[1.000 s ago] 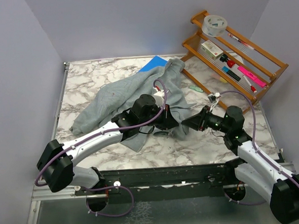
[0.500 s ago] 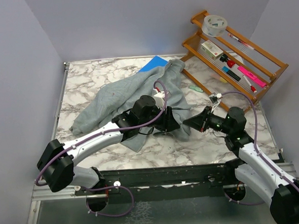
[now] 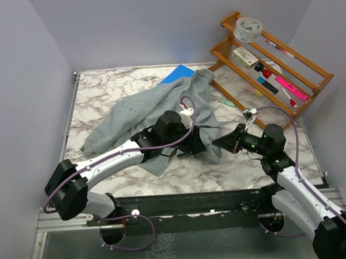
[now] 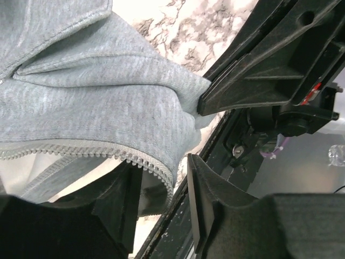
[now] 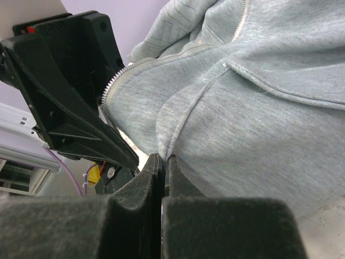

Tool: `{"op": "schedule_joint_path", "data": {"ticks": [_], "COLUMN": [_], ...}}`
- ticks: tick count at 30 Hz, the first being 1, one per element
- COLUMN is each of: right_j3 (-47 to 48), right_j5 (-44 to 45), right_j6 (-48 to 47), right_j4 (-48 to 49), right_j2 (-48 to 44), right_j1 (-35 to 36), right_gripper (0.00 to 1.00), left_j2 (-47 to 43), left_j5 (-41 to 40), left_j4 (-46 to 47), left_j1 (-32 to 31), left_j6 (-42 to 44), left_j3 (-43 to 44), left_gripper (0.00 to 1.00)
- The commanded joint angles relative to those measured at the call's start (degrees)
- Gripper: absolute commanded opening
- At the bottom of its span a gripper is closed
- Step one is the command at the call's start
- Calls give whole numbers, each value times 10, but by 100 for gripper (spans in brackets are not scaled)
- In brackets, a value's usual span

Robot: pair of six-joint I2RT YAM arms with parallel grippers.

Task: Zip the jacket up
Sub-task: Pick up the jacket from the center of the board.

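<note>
Top external shot has the jacket (image 3: 154, 104) crumpled in a heap across the middle of the marble table (image 3: 94, 93), its far end lying over a blue pad (image 3: 175, 75), and both arms meet at its near right edge. Right wrist cam shows the right gripper (image 5: 161, 162) squeezed together with a fold of the grey fleece pinched at its tip. On the left wrist cam the left gripper (image 4: 161, 170) has its fingers apart, and the toothed zipper edge (image 4: 81, 150) just hangs into the gap, not clamped as far as I can see.
</note>
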Motion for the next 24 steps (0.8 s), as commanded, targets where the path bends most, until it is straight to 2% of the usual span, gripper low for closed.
{"op": "schedule_joint_path", "data": {"ticks": [1, 5, 7, 8, 14, 18, 20, 24], "right_j3": [26, 24, 26, 30, 62, 91, 109, 143], "right_j5": [-10, -1, 5, 12, 63, 115, 152, 210], "right_j6": [-6, -8, -11, -16, -17, -4, -1, -6], "right_j4": [-11, -20, -29, -42, -144, -239, -292, -379], "right_j2": [-8, -16, -23, -28, -77, -111, -118, -114], "right_j1": [1, 2, 1, 1, 1, 1, 1, 1], "right_gripper": [0, 1, 3, 7, 51, 71, 74, 74], "left_j2": [7, 6, 7, 7, -4, -11, -12, -18], "left_j5": [17, 18, 20, 21, 21, 45, 63, 68], "left_j4": [-12, -11, -12, -13, 6, 39, 48, 48], "left_j1": [1, 2, 2, 3, 20, 43, 52, 60], "left_j6": [24, 26, 26, 26, 7, -21, -27, -30], "left_j3": [-4, 1, 5, 6, -4, -17, -21, -22], "left_gripper": [39, 10, 0, 0, 0, 0, 0, 0]}}
